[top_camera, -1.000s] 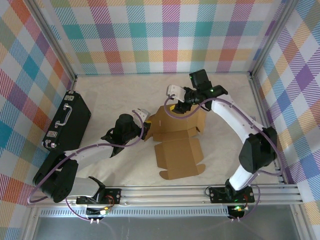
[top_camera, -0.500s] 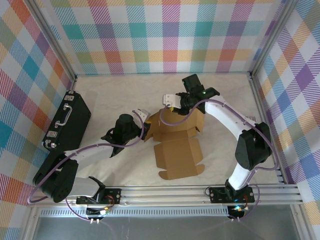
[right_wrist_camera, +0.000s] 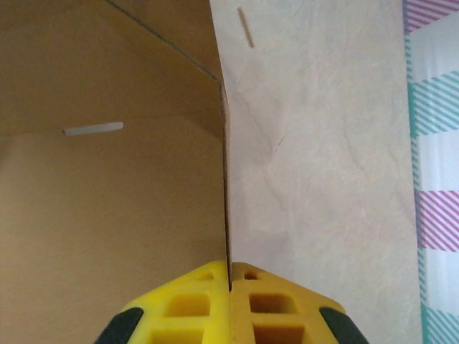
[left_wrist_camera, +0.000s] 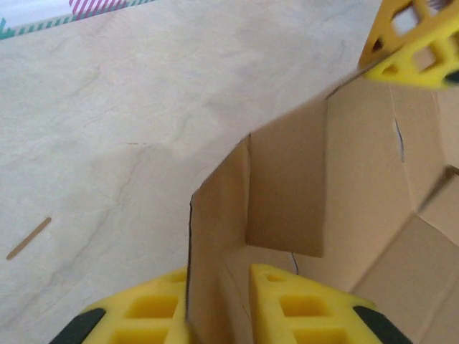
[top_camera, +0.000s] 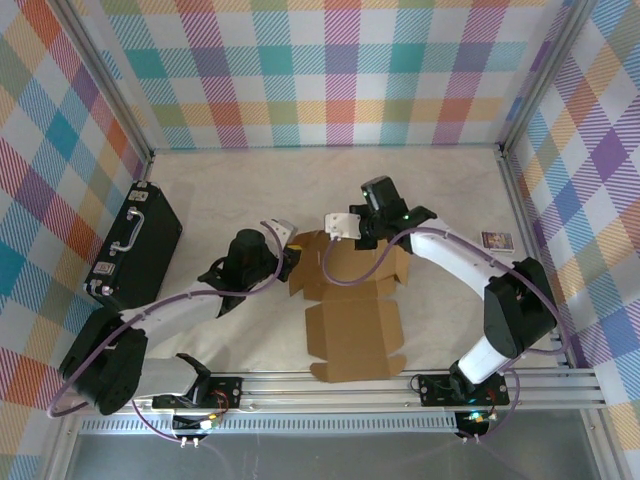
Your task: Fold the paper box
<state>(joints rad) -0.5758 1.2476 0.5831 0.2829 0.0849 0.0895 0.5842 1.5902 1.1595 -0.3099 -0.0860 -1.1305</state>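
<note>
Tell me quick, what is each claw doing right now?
Left gripper: straddling a wall of the cardboard box; grip cannot be told.
Right gripper: closed on the box's edge.

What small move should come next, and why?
Probably the right gripper, pinched shut on a raised wall of the paper box, swings it inward; the left gripper straddles another wall loosely, and the front flaps lie flat.

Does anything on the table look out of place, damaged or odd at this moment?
Nothing looks damaged or spilled. Two small strays: a printed packet lies alone near the right wall, away from the cardboard box, and a thin sliver lies on the table near the box.
</note>
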